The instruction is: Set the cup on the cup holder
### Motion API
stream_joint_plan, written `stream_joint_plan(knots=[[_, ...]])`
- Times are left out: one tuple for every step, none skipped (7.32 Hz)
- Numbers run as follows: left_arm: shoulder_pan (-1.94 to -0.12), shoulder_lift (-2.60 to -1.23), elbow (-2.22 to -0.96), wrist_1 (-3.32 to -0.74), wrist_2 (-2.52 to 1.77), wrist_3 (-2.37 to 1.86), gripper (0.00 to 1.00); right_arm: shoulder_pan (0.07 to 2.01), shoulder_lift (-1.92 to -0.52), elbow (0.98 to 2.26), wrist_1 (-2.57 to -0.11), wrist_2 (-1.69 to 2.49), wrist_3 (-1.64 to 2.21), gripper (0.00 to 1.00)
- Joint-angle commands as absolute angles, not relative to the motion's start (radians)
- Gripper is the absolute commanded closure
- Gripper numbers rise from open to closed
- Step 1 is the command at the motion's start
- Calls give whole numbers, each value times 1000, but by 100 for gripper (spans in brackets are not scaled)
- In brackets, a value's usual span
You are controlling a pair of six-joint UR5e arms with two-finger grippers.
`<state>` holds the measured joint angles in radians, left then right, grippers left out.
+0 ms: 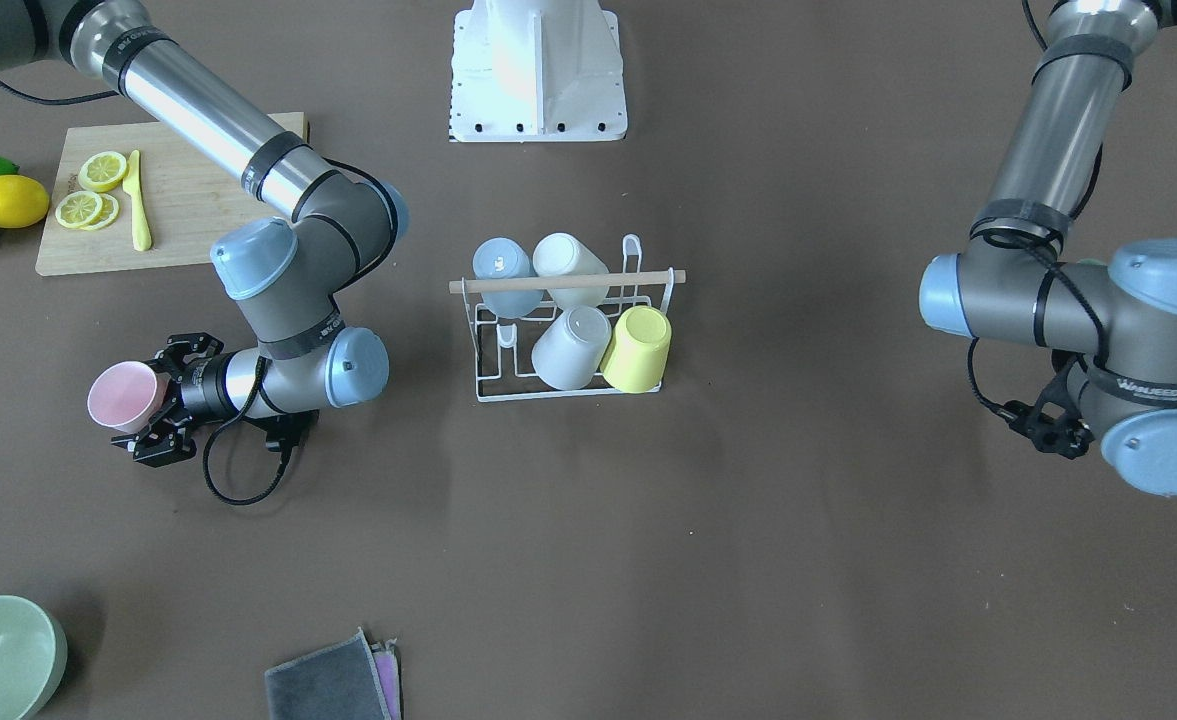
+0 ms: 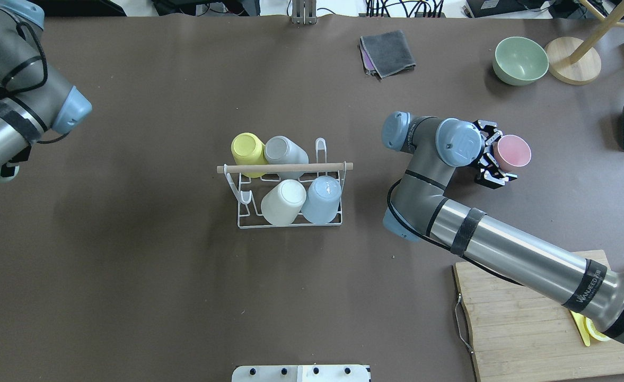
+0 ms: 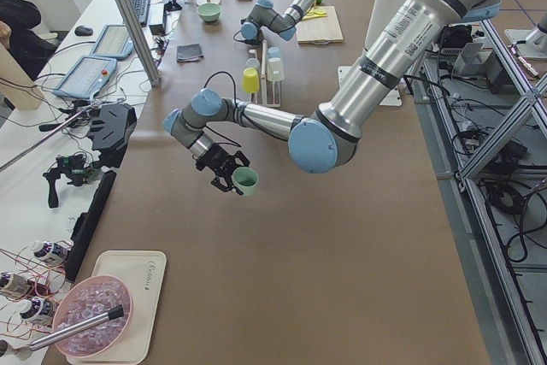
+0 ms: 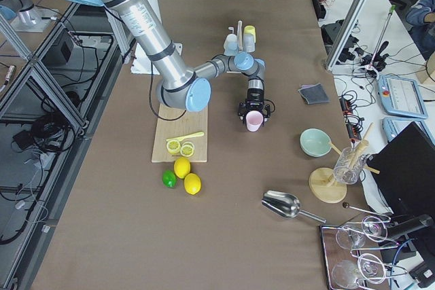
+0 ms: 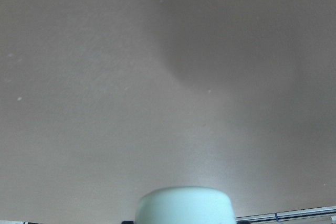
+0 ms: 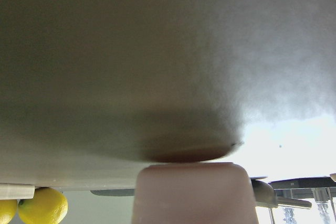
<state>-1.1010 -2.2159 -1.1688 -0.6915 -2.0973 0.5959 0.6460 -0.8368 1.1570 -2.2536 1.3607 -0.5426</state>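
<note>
Has the pink cup in the open right gripper, mouth toward 3 o'clock overhead, cup holder at 9 o'clock with a bare prong nearest, and a mint cup in the farther left gripper

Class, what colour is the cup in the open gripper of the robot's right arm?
Pink. The cup shows best in the overhead exterior view.

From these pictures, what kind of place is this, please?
Most likely a robotics lab, not a real kitchen: an aluminium frame post and control tablets are beside the table, and the cup holder looks like a staged prop.
</note>
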Motion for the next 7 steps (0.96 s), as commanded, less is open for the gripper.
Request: stream_joint_plan(knots=[[-1218, -2207, -1338, -667, -2102, 592, 100, 653, -839, 1158, -2253, 1361, -546, 1], [-1227, -2180, -1459, -672, -2095, 534, 100, 652, -848, 1172, -2253, 1361, -546, 1], [-1227, -2154, -1561, -695, -2095, 455, 100, 652, -870, 1196, -2253, 1361, -546, 1], [-1226, -2146, -1627, -760, -2092, 346, 100, 652, -873, 1200, -2253, 1361, -546, 1], [-1218, -2087, -1697, -878, -2041, 292, 100, 652, -874, 1201, -2252, 1361, -543, 1], [-1218, -2029, -1712, -1038, -2028, 260, 100, 652, -874, 1200, -2253, 1361, -545, 2], [-1213, -2016, -1715, -1157, -2029, 138, 100, 653, -874, 1201, -2252, 1361, -545, 15]])
